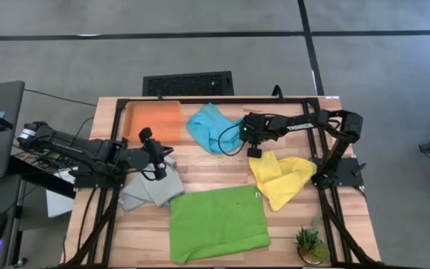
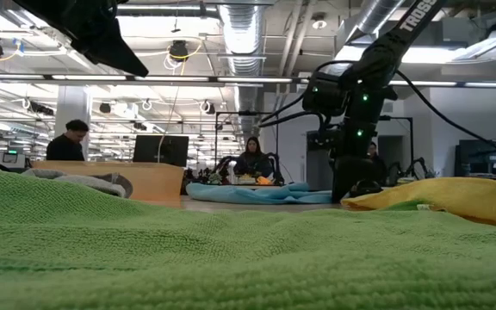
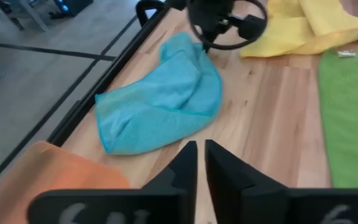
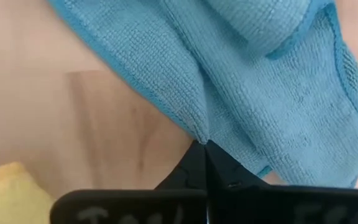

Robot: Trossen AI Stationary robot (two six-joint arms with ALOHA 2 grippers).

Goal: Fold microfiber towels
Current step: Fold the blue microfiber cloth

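Observation:
The turquoise towel (image 1: 213, 127) lies crumpled on the table at the far middle, and my right gripper (image 1: 251, 148) is shut on its right side. My left gripper (image 1: 157, 169) hovers over the crumpled grey towel (image 1: 151, 188) at the left, its fingers (image 3: 191, 163) a narrow slit apart with nothing between them. An orange plastic bin stands at the far left. The lime green towel (image 1: 219, 223) is spread flat at the near middle. The yellow towel (image 1: 282, 178) lies bunched at the right. My right gripper pinches the turquoise towel between its two fingertips at a hemmed edge (image 4: 199, 133) on the towel's right side. The fingers slant steeply down from above. The cloth rises in a small ridge to the fingertips; the rest (image 4: 278, 93) lies slack on the table.
A small potted plant (image 1: 310, 243) stands at the near right corner. Black frame rails (image 1: 215, 99) run along the table's edges. A black keyboard-like slab (image 1: 187, 84) lies on the floor beyond the far edge. People sit in the room behind (image 2: 252, 159).

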